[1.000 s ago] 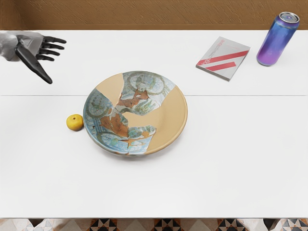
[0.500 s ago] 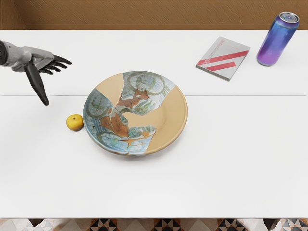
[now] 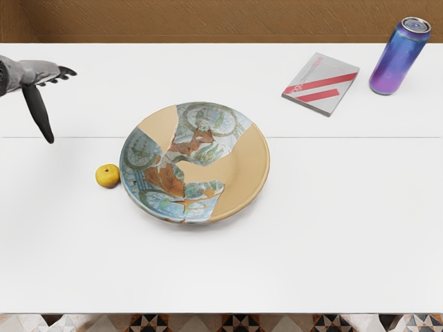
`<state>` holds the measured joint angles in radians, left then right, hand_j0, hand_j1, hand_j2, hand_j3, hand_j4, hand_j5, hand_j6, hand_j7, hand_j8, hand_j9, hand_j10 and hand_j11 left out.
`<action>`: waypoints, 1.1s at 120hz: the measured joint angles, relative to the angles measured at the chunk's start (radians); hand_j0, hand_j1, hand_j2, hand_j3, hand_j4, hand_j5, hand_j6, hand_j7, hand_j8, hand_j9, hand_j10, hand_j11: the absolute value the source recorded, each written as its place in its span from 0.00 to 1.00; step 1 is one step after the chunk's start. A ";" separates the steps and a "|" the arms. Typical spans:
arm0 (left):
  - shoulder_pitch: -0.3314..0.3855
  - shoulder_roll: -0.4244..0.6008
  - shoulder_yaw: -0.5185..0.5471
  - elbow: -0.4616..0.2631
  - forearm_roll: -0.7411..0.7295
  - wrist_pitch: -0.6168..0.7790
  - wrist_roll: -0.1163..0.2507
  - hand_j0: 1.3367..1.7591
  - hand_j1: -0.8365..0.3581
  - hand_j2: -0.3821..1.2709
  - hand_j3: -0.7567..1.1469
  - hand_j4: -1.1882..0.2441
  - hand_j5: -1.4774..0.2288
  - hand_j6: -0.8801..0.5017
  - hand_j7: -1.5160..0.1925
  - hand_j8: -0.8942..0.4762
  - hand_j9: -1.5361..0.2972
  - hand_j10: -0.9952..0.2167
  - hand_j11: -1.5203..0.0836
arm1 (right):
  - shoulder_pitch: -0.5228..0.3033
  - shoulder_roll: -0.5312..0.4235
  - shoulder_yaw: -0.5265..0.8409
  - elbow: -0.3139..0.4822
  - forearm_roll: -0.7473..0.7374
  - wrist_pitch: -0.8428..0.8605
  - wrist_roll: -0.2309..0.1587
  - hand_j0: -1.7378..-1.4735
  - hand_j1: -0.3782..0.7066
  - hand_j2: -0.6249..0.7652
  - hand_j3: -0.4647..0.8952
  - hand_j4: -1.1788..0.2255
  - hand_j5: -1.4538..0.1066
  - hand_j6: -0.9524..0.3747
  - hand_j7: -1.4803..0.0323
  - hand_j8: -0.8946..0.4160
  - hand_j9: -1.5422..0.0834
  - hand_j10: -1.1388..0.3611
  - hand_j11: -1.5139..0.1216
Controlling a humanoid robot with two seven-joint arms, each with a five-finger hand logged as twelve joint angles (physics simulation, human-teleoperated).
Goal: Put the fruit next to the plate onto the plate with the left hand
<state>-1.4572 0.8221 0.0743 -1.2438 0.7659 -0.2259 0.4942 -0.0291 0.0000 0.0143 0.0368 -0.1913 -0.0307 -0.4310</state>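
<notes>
Fruit on table, just beside plate

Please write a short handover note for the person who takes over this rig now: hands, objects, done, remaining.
Left hand: open, holds nothing, in the air at the far left, apart from the fruit.
Right hand: not in view.
Fruit: on the table, beside the left rim of the plate.
Done: nothing, fruit not yet grasped.
Remaining: reach the fruit, grasp it, set it on the plate.
</notes>
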 joint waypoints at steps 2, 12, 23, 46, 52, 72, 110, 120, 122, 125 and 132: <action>0.000 0.006 0.006 -0.012 -0.001 0.013 0.004 0.76 0.97 0.23 0.40 0.81 0.85 0.62 0.87 0.63 0.82 0.80 0.93 | 0.000 0.000 0.000 0.000 0.000 0.000 0.000 0.30 0.03 0.45 0.34 0.84 0.93 0.72 0.98 0.68 0.95 0.76 0.93; 0.000 0.036 0.027 -0.067 -0.005 0.060 0.022 0.76 0.97 0.23 0.40 0.81 0.85 0.62 0.87 0.63 0.82 0.80 0.93 | 0.000 0.000 0.000 0.000 0.000 0.000 0.000 0.30 0.03 0.45 0.34 0.84 0.93 0.72 0.98 0.68 0.95 0.76 0.93; 0.006 0.035 0.037 -0.109 -0.009 0.104 0.042 0.76 0.97 0.23 0.40 0.81 0.85 0.62 0.87 0.63 0.82 0.80 0.93 | 0.000 0.000 0.000 0.000 0.000 0.000 0.000 0.30 0.03 0.45 0.34 0.84 0.93 0.72 0.98 0.68 0.95 0.76 0.93; 0.021 -0.008 0.061 -0.148 -0.021 0.165 0.071 0.76 0.97 0.23 0.40 0.81 0.85 0.62 0.87 0.63 0.82 0.80 0.93 | 0.000 0.000 0.000 0.000 0.000 0.000 0.000 0.30 0.03 0.45 0.34 0.84 0.93 0.72 0.98 0.68 0.95 0.76 0.93; 0.031 -0.015 0.065 -0.152 -0.022 0.179 0.075 0.76 0.97 0.23 0.40 0.81 0.85 0.62 0.87 0.63 0.82 0.80 0.93 | 0.000 0.000 0.000 0.000 0.000 0.000 0.000 0.30 0.03 0.45 0.34 0.84 0.93 0.72 0.98 0.68 0.95 0.76 0.93; 0.049 -0.021 0.072 -0.157 -0.024 0.211 0.096 0.76 0.97 0.23 0.40 0.81 0.85 0.62 0.87 0.63 0.82 0.80 0.93 | 0.000 0.000 0.000 0.000 0.000 0.000 0.000 0.30 0.03 0.45 0.34 0.84 0.93 0.72 0.98 0.68 0.95 0.76 0.93; 0.057 -0.086 0.092 -0.158 -0.085 0.273 0.105 0.76 0.97 0.23 0.40 0.81 0.85 0.62 0.87 0.63 0.82 0.80 0.93 | 0.000 0.000 0.000 0.000 0.000 0.000 0.000 0.30 0.03 0.45 0.34 0.84 0.93 0.72 0.98 0.68 0.95 0.76 0.93; 0.058 -0.103 0.104 -0.157 -0.118 0.295 0.109 0.76 0.97 0.24 0.40 0.81 0.85 0.61 0.87 0.63 0.82 0.80 0.93 | 0.000 0.000 0.000 0.000 0.000 0.000 0.000 0.30 0.03 0.45 0.34 0.84 0.93 0.72 0.98 0.68 0.95 0.76 0.93; 0.061 -0.105 0.106 -0.157 -0.125 0.299 0.110 0.76 0.97 0.24 0.40 0.81 0.85 0.61 0.87 0.63 0.82 0.80 0.93 | 0.000 0.000 0.000 0.000 0.000 0.000 0.000 0.30 0.03 0.45 0.34 0.84 0.93 0.72 0.98 0.68 0.95 0.76 0.93; 0.067 -0.110 0.108 -0.157 -0.133 0.308 0.111 0.76 0.97 0.24 0.40 0.81 0.85 0.61 0.87 0.63 0.82 0.80 0.93 | 0.000 0.000 0.000 0.000 0.000 0.000 0.000 0.30 0.03 0.45 0.34 0.84 0.93 0.72 0.98 0.68 0.95 0.76 0.93; 0.069 -0.117 0.117 -0.157 -0.149 0.329 0.113 0.76 0.97 0.24 0.40 0.81 0.84 0.61 0.87 0.63 0.82 0.80 0.93 | 0.000 0.000 0.000 0.000 0.000 0.000 0.000 0.30 0.03 0.45 0.34 0.84 0.93 0.72 0.98 0.68 0.95 0.76 0.93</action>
<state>-1.3882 0.7047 0.1909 -1.4007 0.6171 0.1032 0.6069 -0.0291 0.0000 0.0146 0.0368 -0.1913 -0.0306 -0.4310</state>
